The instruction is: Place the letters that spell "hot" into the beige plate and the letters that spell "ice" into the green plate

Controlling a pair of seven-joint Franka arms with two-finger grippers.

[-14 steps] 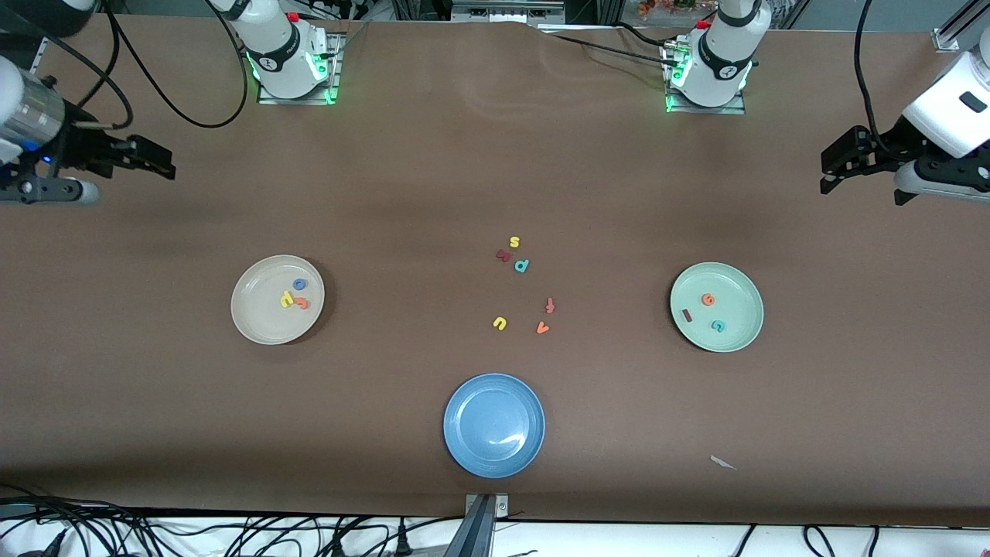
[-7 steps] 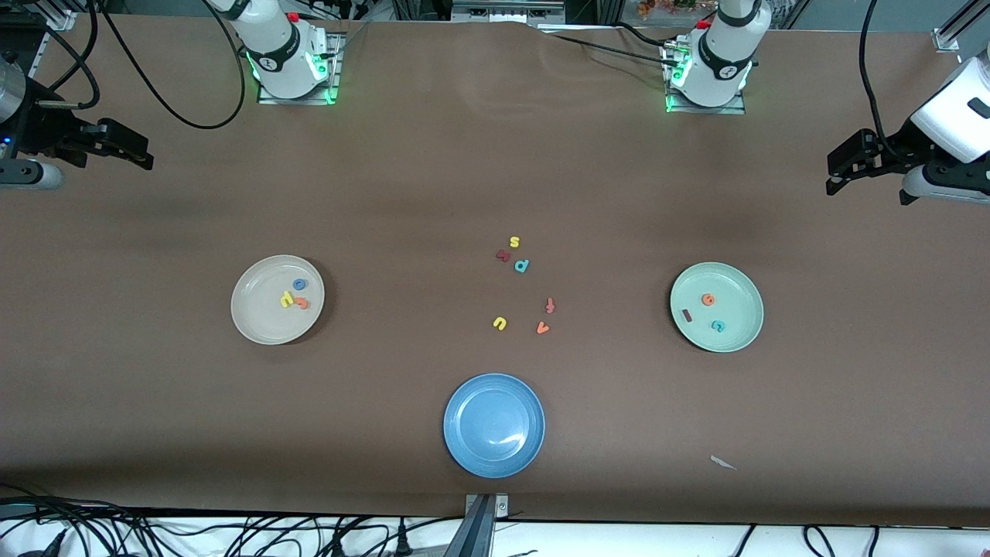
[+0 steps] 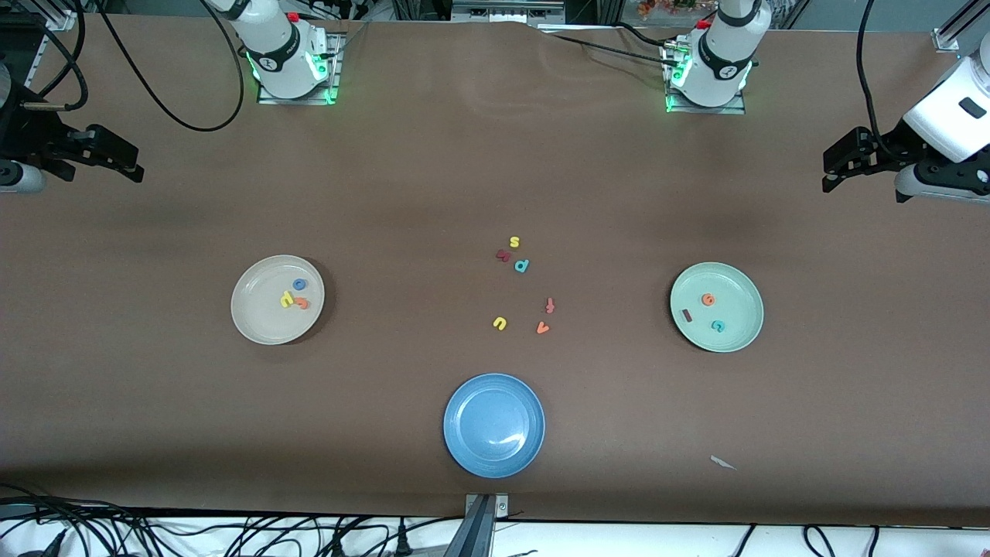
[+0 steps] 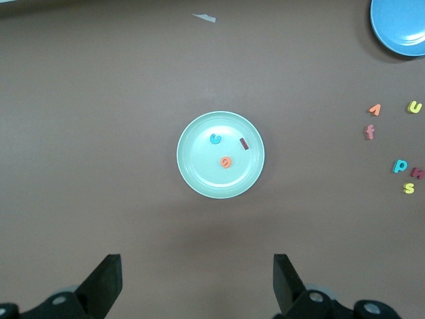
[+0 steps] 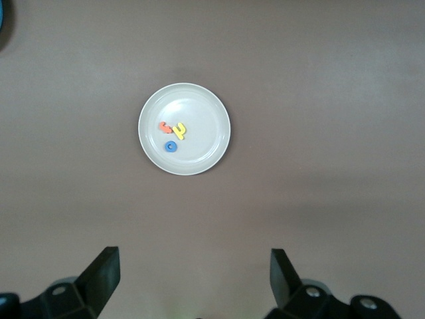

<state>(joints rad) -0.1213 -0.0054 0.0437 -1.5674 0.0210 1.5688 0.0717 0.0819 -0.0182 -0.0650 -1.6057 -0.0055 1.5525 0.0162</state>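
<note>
Showing both wide-open end effectors' fingers [image 4: 106,286] [image 5: 103,276], wrist views each frame one plate: green plate [image 4: 192,179], beige plate [image 5: 212,149].

I hold both arms raised at the table's ends: left gripper [image 3: 829,172] and right gripper [image 3: 133,164], jaws wide apart, empty.

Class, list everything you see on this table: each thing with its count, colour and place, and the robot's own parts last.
Round beige plate: one, toward the right arm's end; holds yellow h, blue o, orange t.
Round green plate: one, toward the left arm's end; holds dark red i, teal c, orange e.
Round blue plate: one, nearest the camera.
Loose foam letters: six, mixed colours, mid-table.
Right gripper: fingers open, waiting.
Left gripper: fingers open.
</note>
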